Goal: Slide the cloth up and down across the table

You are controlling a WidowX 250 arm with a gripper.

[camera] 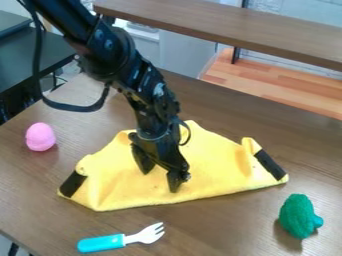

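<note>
— In the camera view, where does the black robot arm (143, 80) stand?
— It enters at 11 o'clock and hangs over a brown tabletop (40, 190), its gripper (160, 181) just below the centre of the clock.
— And the gripper's fingers?
— Spread apart, tips down at the cloth; whether they touch it, I cannot tell.
— The cloth (220, 165)?
— Yellow and rumpled, it lies on the tabletop beneath the gripper, one dark end patch at 8 o'clock, the other at 4.
— What surrounds it?
— A pink egg-shaped object (41, 137) sits near 9 o'clock, a fork (107, 243) with a blue handle lies between 6 and 7, and a green broccoli-like toy (297, 216) rests between 4 and 5.
</note>
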